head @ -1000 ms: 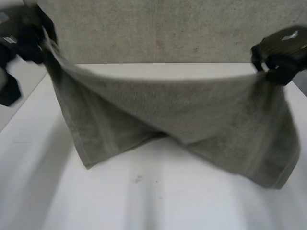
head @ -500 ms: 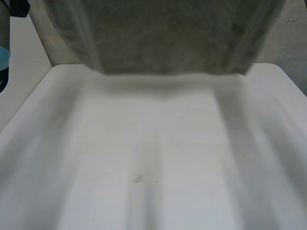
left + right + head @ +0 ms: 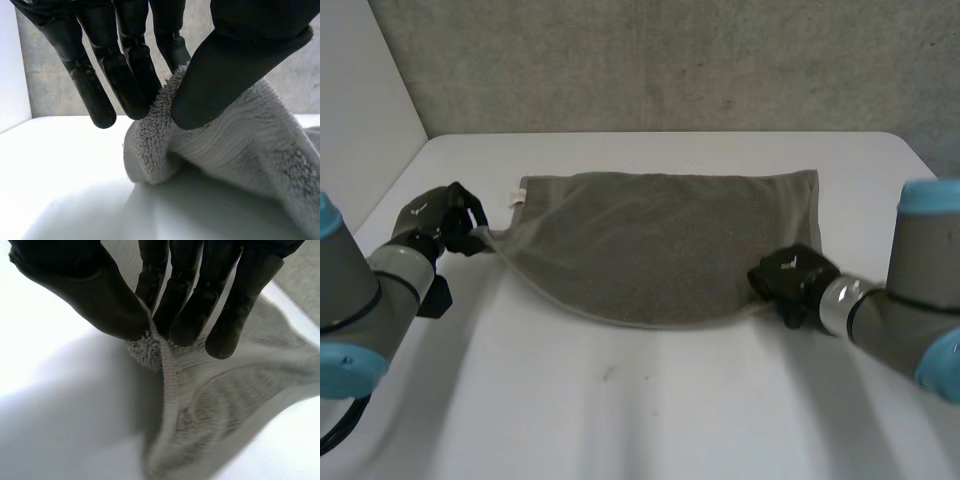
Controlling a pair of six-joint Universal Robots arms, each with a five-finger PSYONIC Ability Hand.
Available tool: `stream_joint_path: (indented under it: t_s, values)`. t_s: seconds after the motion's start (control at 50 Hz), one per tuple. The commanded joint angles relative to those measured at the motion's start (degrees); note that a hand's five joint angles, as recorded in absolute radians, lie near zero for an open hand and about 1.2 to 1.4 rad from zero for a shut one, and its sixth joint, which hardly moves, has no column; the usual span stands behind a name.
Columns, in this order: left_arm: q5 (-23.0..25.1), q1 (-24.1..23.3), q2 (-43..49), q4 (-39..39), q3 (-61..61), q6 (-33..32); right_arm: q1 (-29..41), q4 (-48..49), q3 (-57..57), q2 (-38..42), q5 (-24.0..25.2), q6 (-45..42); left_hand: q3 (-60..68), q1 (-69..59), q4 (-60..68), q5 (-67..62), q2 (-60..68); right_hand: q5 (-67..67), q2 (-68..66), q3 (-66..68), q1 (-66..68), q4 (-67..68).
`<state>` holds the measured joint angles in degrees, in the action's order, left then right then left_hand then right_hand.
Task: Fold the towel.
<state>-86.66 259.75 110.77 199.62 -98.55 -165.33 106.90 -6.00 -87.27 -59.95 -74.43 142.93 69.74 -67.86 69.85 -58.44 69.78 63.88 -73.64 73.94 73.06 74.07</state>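
- Has the towel (image 3: 660, 245) down on the tabletop (image 3: 650, 410) now, spread wide and mostly flat. A second ago held it up in the air between both hands, sagging, then swung it high in front of the head camera.
- Leaves the far edge fairly straight toward the back of the tabletop, with a small white label (image 3: 517, 198) at the far left corner.
- Leaves the near edge in a shallow curve, bowing toward the robot between the two grasped corners.
- Grips the near left corner with the left hand (image 3: 445, 222). In the left wrist view, clamps a roll of terry between the thumb (image 3: 225, 65) and the fingers (image 3: 125, 75), just above the tabletop.
- Grips the near right corner with the right hand (image 3: 790, 280). In the right wrist view, pinches the hemmed edge between thumb (image 3: 100, 295) and fingers (image 3: 185, 305).
- Reads as the end of a fling-out, with the cloth laid open. Counts the spreading step as done and the fold itself as not yet begun.
- Calls next, most likely, for lifting both held corners together and carrying the near edge over to the far edge, hands level, to bring corner onto corner.
- Risks a skewed fold from the bowed near edge and the right corner sitting nearer the robot than the left. May need some tension along that edge first.
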Motion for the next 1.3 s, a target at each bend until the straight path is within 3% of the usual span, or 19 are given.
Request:
stream_joint_path:
  t_s: [0.02, 0.18, 0.32, 0.56, 0.78, 1.14, 1.3]
  values:
    - [0.00, 1.99, -0.73, 4.90, -3.22, -3.95, -0.81, 6.79, -7.64, -3.66, -0.36, 1.64, 10.26, -12.14, 10.15, -11.56, 10.22, -48.76, 48.53, -48.82, -47.94, -48.95]
    - [0.00, 3.04, -2.84, 4.99, -3.66, -3.51, -6.25, 10.48, -12.91, -11.67, -1.50, 10.68, 10.26, -12.14, 10.15, -11.56, 10.22, -53.19, 52.96, -53.25, -52.37, -53.38]
    - [0.09, 3.92, -3.10, 4.99, -4.37, -3.59, -8.37, 11.27, -18.27, -13.53, -1.41, 13.34, 10.26, -12.14, 10.15, -11.56, 10.22, -53.19, 52.96, -53.25, -52.37, -53.38]
    - [0.09, 4.19, -3.10, 5.43, -4.54, -3.59, -8.55, 20.50, -22.86, -11.43, -1.59, 13.16, 10.26, -12.14, 10.15, -11.56, 10.22, -49.83, 49.60, -49.89, -49.01, -50.02]
    - [0.09, 4.28, -3.10, 5.43, -4.63, -3.59, -7.93, 21.03, -21.54, -7.56, -2.91, 13.51, 10.26, -12.14, 10.15, -11.56, 10.22, -49.67, 49.43, -49.72, -48.84, -49.86]
    - [0.09, 4.28, -3.19, 5.52, -4.63, -3.59, -7.84, 25.07, -17.85, -3.86, -3.52, 13.25, 10.26, -12.14, 10.15, -11.56, 10.22, -36.38, 36.14, -36.44, -35.56, -36.57]
    - [0.09, 4.28, -3.10, 5.52, -4.63, -3.59, -7.93, 24.55, -16.18, -2.63, -3.44, 13.34, 10.26, -12.14, 10.15, -11.56, 10.22, -38.21, 37.98, -38.27, -37.39, -38.40]
